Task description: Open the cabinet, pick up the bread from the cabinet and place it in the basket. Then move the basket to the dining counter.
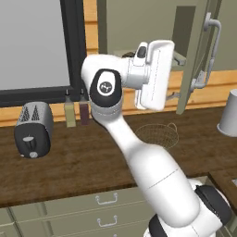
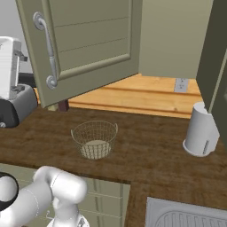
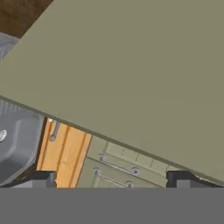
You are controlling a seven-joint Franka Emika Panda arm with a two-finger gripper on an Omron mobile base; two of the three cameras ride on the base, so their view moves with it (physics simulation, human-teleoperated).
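My gripper [image 3: 112, 178] is up at the cabinet [image 2: 173, 35], fingers [image 3: 43, 178] spread wide, nothing between them. The cabinet door [image 2: 84, 44] is swung open, its silver bar handle [image 2: 46, 48] well to my right in the left base view. A flat sage-green panel [image 3: 131, 74] sits right ahead of my fingertips. The basket [image 2: 94, 138] is on the wooden worktop [image 2: 146, 150], below my hand and well apart from it. Can't spot the bread. Toaster [image 1: 33, 128] off to my left, white kettle [image 2: 201, 129] far right.

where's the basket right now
The basket sits on the wooden worktop, below the open cabinet door, left of the white pot.
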